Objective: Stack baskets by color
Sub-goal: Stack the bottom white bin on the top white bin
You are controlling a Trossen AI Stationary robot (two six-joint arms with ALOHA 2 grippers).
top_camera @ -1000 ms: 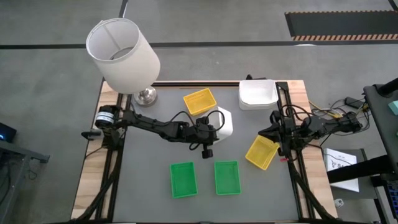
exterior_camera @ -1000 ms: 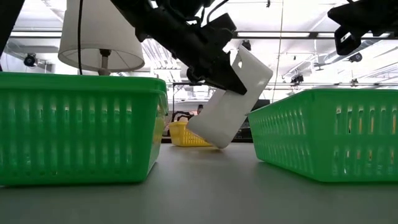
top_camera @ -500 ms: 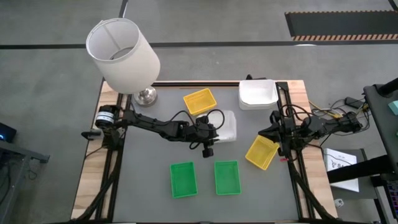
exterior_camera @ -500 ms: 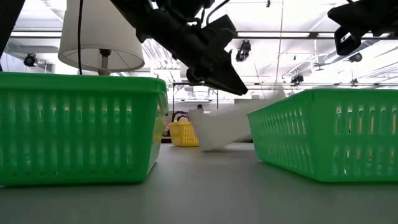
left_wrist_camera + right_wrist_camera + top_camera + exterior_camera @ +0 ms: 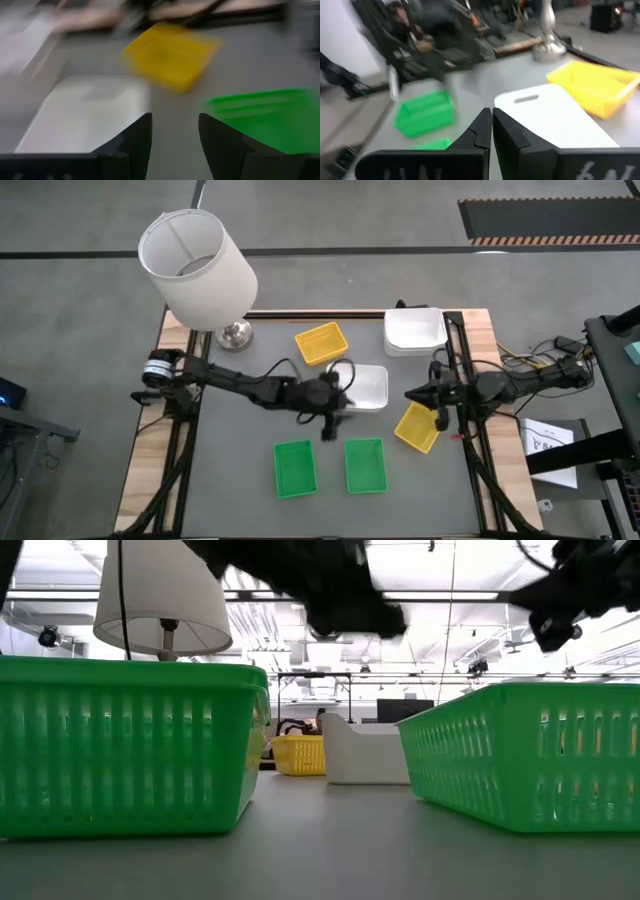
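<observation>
A white basket lies flat on the table mid-way across; it also shows in the left wrist view and the right wrist view. My left gripper hangs open just above its near-left corner, touching nothing. My right gripper is shut and empty, at the right, above a yellow basket that rests on the table. Another yellow basket sits farther back. Two green baskets stand near the front edge. More white baskets are stacked at the far right.
A lamp with a white shade and a metal base stands at the table's far left corner. Bare grey table lies to the left of the green baskets.
My left gripper has opened and let go of the white basket. The basket had stood tilted on one edge; it has dropped flat onto the table. My left gripper has then risen and drawn back a little toward the near edge.
</observation>
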